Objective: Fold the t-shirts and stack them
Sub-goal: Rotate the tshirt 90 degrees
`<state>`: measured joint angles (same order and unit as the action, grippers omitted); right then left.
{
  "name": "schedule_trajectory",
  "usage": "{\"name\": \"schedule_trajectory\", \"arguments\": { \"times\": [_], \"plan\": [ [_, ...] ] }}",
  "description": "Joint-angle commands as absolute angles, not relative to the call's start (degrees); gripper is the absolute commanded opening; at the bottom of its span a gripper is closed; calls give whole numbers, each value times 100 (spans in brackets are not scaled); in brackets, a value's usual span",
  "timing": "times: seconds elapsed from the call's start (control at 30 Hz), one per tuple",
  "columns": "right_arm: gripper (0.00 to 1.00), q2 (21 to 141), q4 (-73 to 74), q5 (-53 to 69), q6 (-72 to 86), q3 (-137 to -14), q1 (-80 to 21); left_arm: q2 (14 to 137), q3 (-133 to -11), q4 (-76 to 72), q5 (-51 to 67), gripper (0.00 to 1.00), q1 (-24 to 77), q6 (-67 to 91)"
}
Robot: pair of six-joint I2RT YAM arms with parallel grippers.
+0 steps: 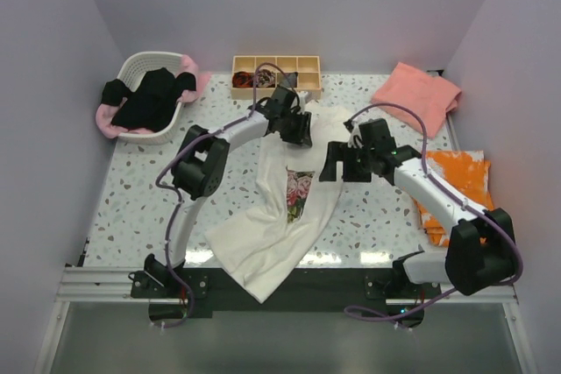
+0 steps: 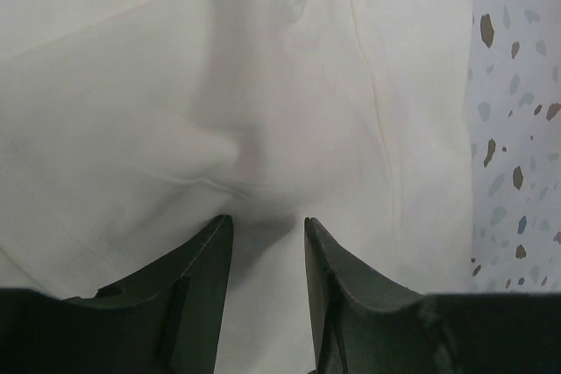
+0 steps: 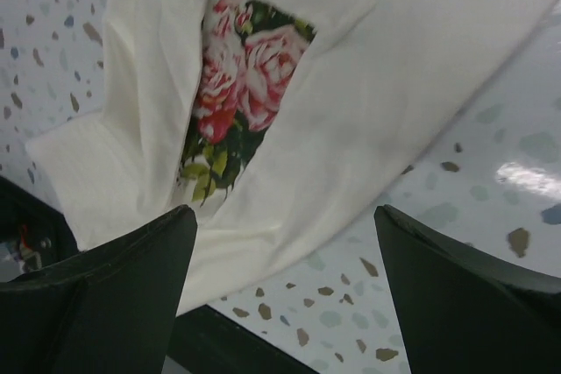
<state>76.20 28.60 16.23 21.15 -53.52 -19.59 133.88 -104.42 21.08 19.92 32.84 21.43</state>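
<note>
Cream-white rose-print cloth t-shirt point(image 1: 263, 247) trailing down frame centre, left gripper point(image 2: 266, 225) part open over its top (upper centre), right gripper point(image 3: 285, 212) hovering, spread wide.

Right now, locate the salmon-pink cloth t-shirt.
In the top view, the salmon-pink cloth t-shirt lies far right on the speckled table, right of the tan compartment box.

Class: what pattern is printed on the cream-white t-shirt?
Pink-red roses with green leaves, dark ground, on the cream-white t-shirt; clearest in the right wrist view.
</note>
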Motion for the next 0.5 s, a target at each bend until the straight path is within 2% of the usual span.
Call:
{"name": "schedule_trajectory", "arguments": {
  "times": [0.0,0.2,0.47],
  "plan": [
    [88,7620,2496,2566,2487,-5011,-2591,13921,-11307,1888,1792,44,2927,1951],
    [89,7409,2356,2855,2733,-4764,-3348,15063,-13373,2390,2161,47,2769,1846],
    [89,8058,1820,2971,3260,-4869,-5140,15178,-13245,1626,2153,54,2760,1837]
  ]
}}
